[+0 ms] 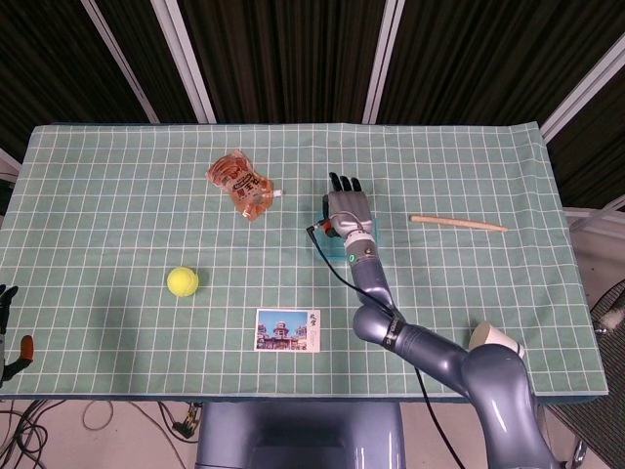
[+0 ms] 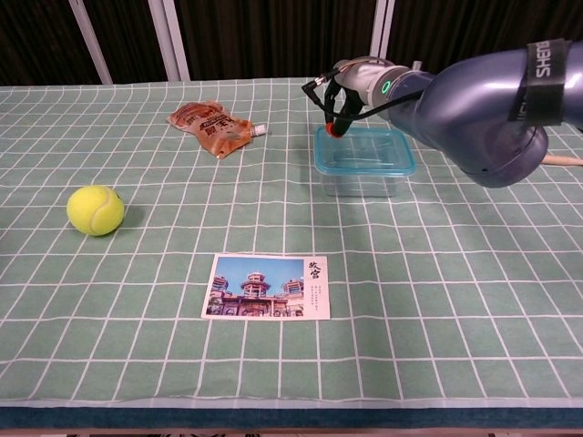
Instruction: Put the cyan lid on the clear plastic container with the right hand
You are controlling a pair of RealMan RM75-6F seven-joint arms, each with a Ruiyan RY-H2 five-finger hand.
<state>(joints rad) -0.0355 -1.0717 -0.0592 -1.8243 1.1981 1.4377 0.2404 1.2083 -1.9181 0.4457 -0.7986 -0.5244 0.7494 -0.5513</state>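
The cyan lid (image 2: 364,151) lies flat on the clear plastic container (image 2: 361,179) right of the table's middle. My right hand (image 2: 351,93) hovers over the lid's back left corner, fingers spread and pointing down, holding nothing. One red-tipped fingertip (image 2: 338,129) touches that corner. From the head view my right hand (image 1: 349,209) and forearm cover most of the container. My left hand (image 1: 10,330) hangs off the table's near left edge, empty, fingers apart.
An orange pouch (image 2: 210,127) lies at the back left. A tennis ball (image 2: 95,209) sits at the left, and a postcard (image 2: 267,287) lies near the front. A wooden stick (image 1: 459,224) lies right of the container, and a paper cup (image 1: 493,339) is at the front right.
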